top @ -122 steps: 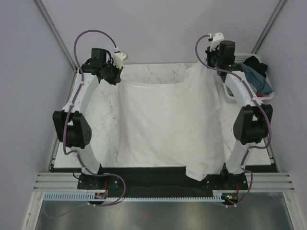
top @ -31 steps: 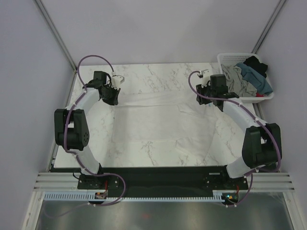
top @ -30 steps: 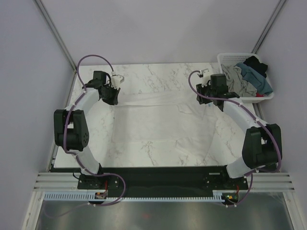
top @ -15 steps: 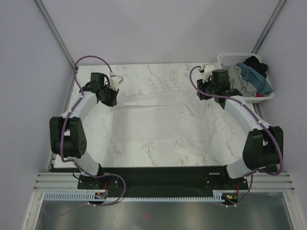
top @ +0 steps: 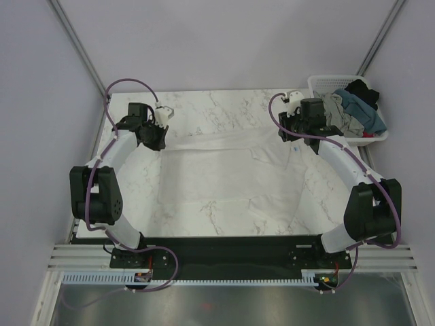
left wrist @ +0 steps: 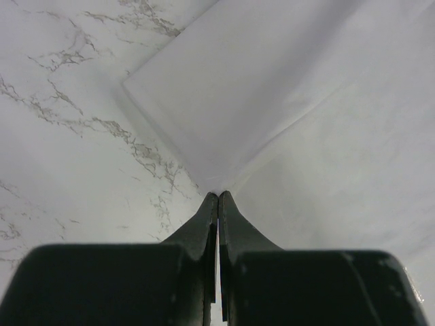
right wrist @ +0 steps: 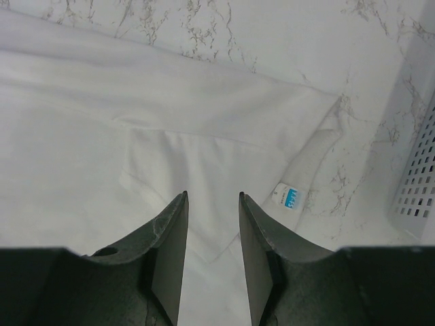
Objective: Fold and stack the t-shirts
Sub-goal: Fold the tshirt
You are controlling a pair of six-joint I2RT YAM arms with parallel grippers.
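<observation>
Across the middle of the marble bench (top: 224, 109) lies the white t-shirt (top: 231, 176), spread out almost flat, its far edge just under the two end effectors and its near hem close to the bench's front edge. A few seconds ago it hung in the air between the raised arms, sagging in the middle, with one corner drooping over the front edge. Since then both arms have come down and drawn it back, so the whole shirt rests on the marble. Over the last half second nothing has visibly moved.

At the far left corner of the shirt, the left end effector (left wrist: 217, 197) has its fingers pressed together. Creases in the cloth converge on the tips, so it appears to be pinching that corner. The right end effector (right wrist: 212, 198) stands with its fingers apart, above the far right part of the shirt and holding nothing. A small blue label (right wrist: 289, 197) shows on the fabric just beside it.

My reading is that the laying-out step is essentially finished: one side is let go, and the other needs only to release before folding of this shirt can begin.

Beyond the right arm, at the far right corner, the white lattice basket (top: 316, 83) holds the grey t-shirt (top: 336, 112), the teal-blue t-shirt (top: 363, 109) and the black t-shirt (top: 360, 88), bunched and not yet folded.
</observation>
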